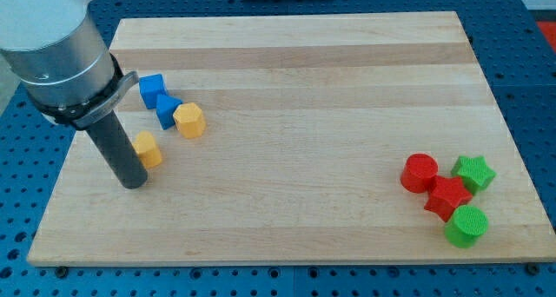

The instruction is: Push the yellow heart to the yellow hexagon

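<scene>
The yellow heart (149, 148) lies on the wooden board (295, 141) at the view's left. The yellow hexagon (188, 120) sits a short way up and to the right of it, apart from it. My tip (134, 183) rests on the board just below and left of the heart, with the rod's side close against the heart. The rod hides a little of the heart's left edge.
Two blue blocks (152, 89) (168, 110) sit just above and left of the hexagon, the lower one touching it. At the view's lower right are a red cylinder (420, 173), a red star (448, 197), a green star (474, 172) and a green cylinder (466, 226).
</scene>
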